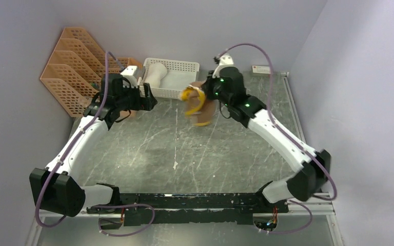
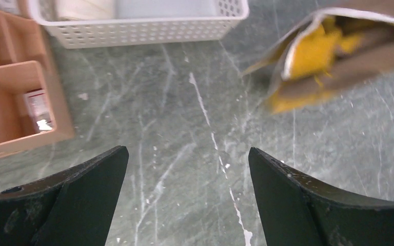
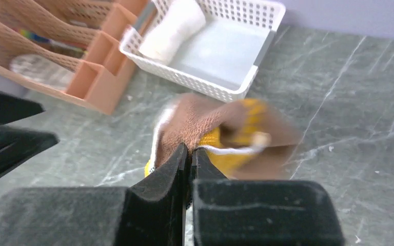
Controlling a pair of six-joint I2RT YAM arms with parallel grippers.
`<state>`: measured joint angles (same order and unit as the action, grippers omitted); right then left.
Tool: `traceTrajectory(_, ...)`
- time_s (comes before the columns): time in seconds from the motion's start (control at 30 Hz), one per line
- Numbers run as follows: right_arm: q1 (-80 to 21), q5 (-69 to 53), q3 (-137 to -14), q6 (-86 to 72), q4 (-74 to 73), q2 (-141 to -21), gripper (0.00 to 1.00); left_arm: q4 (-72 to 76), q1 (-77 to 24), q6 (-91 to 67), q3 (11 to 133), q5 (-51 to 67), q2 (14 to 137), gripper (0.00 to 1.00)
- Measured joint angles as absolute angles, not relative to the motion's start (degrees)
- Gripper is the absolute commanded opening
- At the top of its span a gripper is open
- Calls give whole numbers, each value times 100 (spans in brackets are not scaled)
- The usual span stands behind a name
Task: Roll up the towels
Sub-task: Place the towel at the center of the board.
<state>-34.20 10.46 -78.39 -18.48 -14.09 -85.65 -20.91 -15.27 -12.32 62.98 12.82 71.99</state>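
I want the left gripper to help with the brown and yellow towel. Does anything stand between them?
Nothing visible does. Only bare table shows between the open left gripper and the brown and yellow towel, which the right gripper pinches. The white basket stands aside, off that path.

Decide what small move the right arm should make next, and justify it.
Probably lower the brown towel onto the table and lay it flat. The right gripper is shut on its edge and it hangs bunched, unrolled, while the cream towel lies rolled in the basket. The left gripper is open, empty.
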Motion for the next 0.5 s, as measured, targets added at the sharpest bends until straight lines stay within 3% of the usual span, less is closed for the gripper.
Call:
traceTrajectory(0.13,-3332,1186,-7679,-1855,-1608,-7566,0,-2226,-1249,-1221,6403,1219,7166,100)
traceTrajectory(0.17,-3155,1286,-7609,-1826,-1662,-7389,5,-2257,-1227,-1223,6403,1223,7155,100)
traceTrajectory(0.2,-3004,1334,-7564,-1806,-1702,-7295,16,-2265,-1219,-1225,6403,1227,7150,100)
traceTrajectory(0.27,-2449,1267,-7393,-1804,-1772,-7177,48,-2263,-1219,-1243,6386,1280,7166,100)
traceTrajectory(0.33,-1798,993,-7137,-1817,-1870,-7249,67,-2246,-1219,-1271,6285,1356,7181,100)
traceTrajectory(0.5,-1203,698,-6569,-1894,-2351,-7909,79,-2246,-1219,-1435,5666,1533,7214,100)
